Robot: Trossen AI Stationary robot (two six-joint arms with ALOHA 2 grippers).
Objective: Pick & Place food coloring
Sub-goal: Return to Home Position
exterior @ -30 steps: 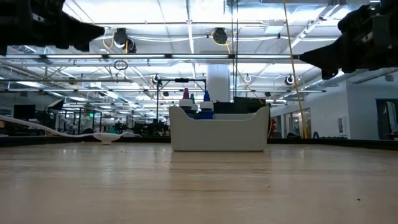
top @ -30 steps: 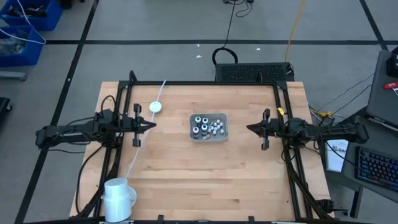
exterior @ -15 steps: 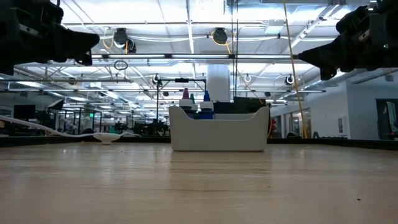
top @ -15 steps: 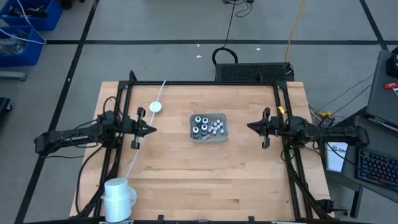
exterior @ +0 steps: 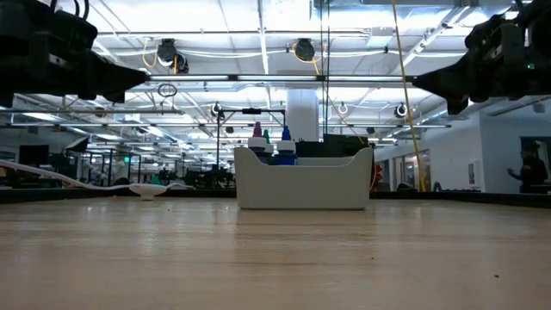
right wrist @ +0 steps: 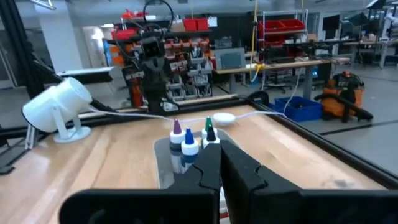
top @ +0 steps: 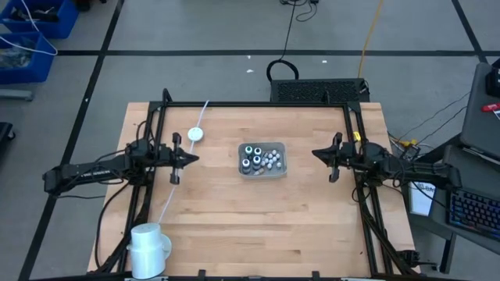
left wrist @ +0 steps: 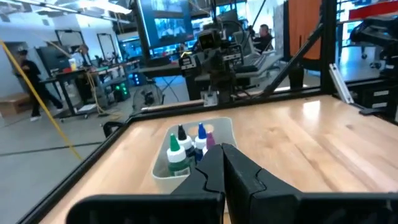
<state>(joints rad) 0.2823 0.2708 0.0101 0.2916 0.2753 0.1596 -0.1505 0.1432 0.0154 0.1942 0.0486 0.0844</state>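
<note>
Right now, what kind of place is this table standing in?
Most likely a large robotics lab or workshop: the wooden table sits on an open concrete floor, long rows of ceiling lights run overhead, and shelves with red bins stand behind.

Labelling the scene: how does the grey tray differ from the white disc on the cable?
The grey tray is rectangular, walled and holds the food coloring bottles; the white disc is round, low and smaller. The tray sits mid-table, the disc nearer the left gripper than the right gripper. Both rest on the table.
</note>
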